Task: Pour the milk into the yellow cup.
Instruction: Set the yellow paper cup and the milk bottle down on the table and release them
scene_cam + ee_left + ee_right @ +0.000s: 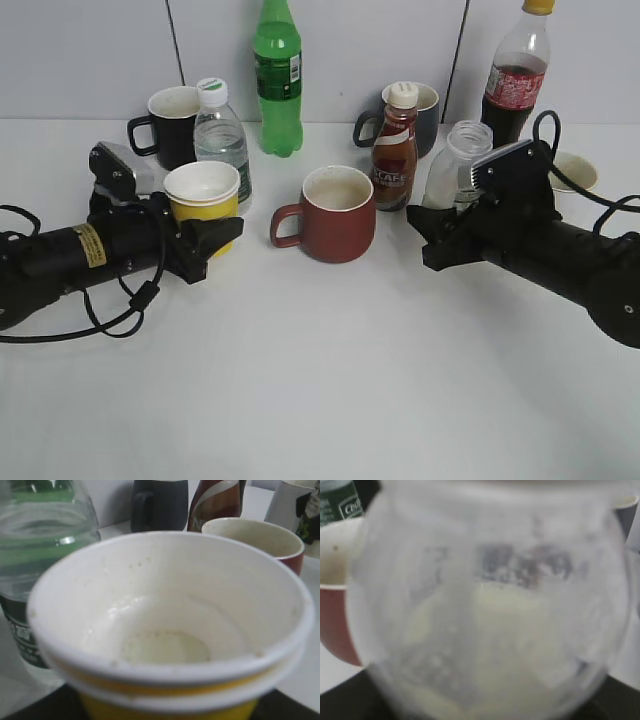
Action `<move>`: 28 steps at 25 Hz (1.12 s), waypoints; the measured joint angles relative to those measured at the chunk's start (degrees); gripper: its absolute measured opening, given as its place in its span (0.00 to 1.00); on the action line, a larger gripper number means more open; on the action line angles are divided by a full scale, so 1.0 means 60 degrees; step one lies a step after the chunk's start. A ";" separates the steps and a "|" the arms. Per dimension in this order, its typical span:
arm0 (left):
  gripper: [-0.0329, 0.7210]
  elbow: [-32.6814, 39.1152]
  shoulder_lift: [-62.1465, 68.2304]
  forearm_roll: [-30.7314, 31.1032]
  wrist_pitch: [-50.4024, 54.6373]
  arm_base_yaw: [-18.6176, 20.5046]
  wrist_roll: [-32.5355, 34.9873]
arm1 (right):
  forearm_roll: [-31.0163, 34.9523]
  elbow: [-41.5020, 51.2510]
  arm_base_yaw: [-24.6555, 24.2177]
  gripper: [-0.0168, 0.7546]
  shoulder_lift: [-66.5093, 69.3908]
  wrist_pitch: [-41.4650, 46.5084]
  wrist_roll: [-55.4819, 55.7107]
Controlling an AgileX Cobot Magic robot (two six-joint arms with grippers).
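The yellow cup [203, 195] stands upright at the left, between the fingers of my left gripper [212, 240], which is shut on it. In the left wrist view the yellow cup [165, 605] fills the frame, with a thin pale pool at its bottom. The milk bottle [452, 162], uncapped and upright, is held in my right gripper [433, 230] at the right. Its upper part looks clear. In the right wrist view the milk bottle [490, 620] fills the frame, with white liquid low inside. The bottle and the cup are well apart, with the red mug between them.
A dark red mug [335, 215] stands in the middle, with a brown coffee bottle [395, 150] behind it. A water bottle [222, 135] and a black mug [170, 125] are behind the cup. A green bottle [278, 80], a grey mug [428, 112] and a cola bottle [518, 75] line the back.
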 joint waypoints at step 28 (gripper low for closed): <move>0.81 -0.0722 0.1104 0.0148 0.0345 0.0000 0.0010 | 0.0235 -0.0222 0.0000 0.59 0.0996 -0.0404 -0.0391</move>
